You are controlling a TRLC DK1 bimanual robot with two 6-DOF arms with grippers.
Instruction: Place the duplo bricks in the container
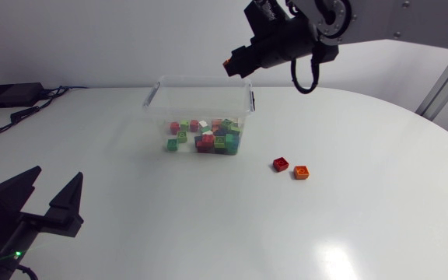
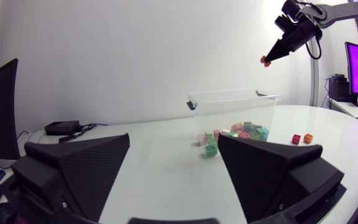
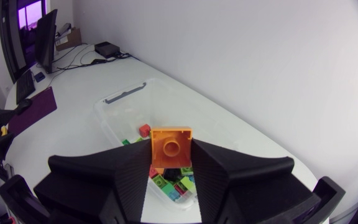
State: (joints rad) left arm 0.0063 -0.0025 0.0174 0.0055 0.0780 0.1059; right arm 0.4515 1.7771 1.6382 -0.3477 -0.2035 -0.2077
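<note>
Releasing from this height risks a bounce or a miss: the orange brick (image 3: 171, 146) is clamped between the right fingers (image 3: 104, 180), high above the container (image 3: 106, 115), near its wall. The left fingers (image 2: 79, 168) stand wide, empty.

The right gripper (image 1: 230, 64) is held high, clamped on an orange brick (image 3: 171, 146); the left gripper (image 1: 56, 181) is seen low, fingers spread.

White table (image 1: 208, 225): clear container (image 1: 201, 105), red brick (image 1: 281, 164), orange brick (image 1: 301, 173).
</note>
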